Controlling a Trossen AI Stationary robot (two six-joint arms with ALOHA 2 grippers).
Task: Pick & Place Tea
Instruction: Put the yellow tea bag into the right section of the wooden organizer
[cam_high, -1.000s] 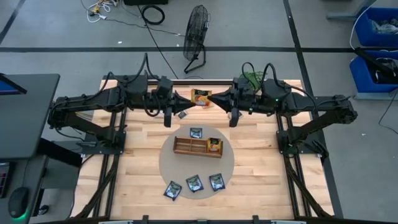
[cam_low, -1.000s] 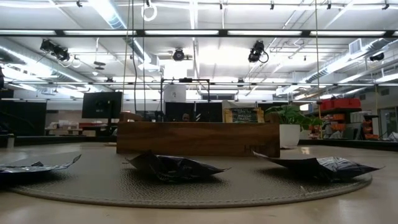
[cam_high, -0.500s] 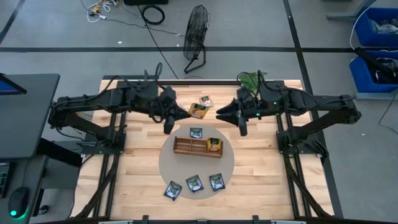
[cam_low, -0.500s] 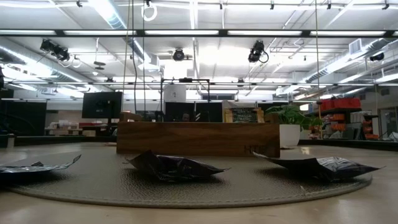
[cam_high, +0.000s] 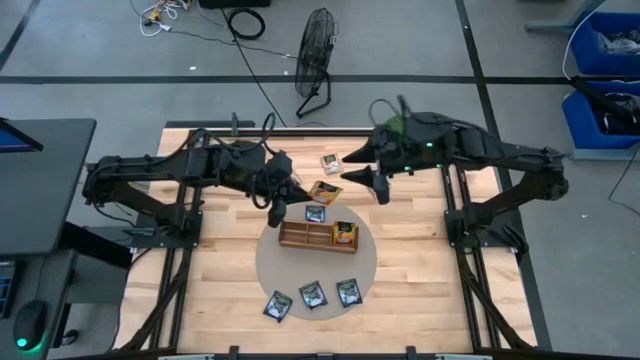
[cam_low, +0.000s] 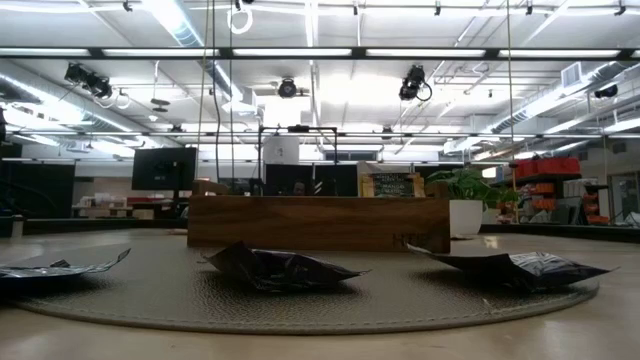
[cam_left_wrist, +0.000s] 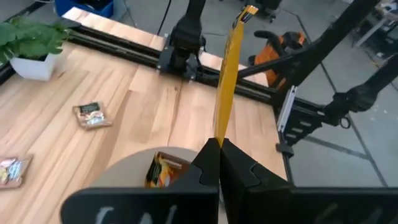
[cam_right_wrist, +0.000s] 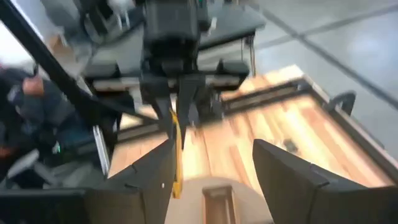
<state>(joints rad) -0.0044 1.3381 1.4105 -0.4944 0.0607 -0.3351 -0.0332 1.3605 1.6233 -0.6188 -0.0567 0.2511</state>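
The left pincer (cam_high: 304, 192) is clenched on one edge of an orange tea packet (cam_high: 323, 190), holding it in the air just beyond the wooden tray (cam_high: 318, 237), while the right pincer (cam_high: 362, 166) hangs released nearby with nothing in it. The thin edge grip could let the packet swing or slip. It might then catch a tray divider and land on the round mat (cam_high: 268, 262) or the counter (cam_high: 220, 300) instead of in a compartment.

Your left gripper (cam_high: 302, 191), jaws pinched together on an orange tea packet (cam_high: 324, 190), reaches toward frame centre; your right gripper (cam_high: 352, 166), fingers spread and empty, hangs just right of it, upper centre.
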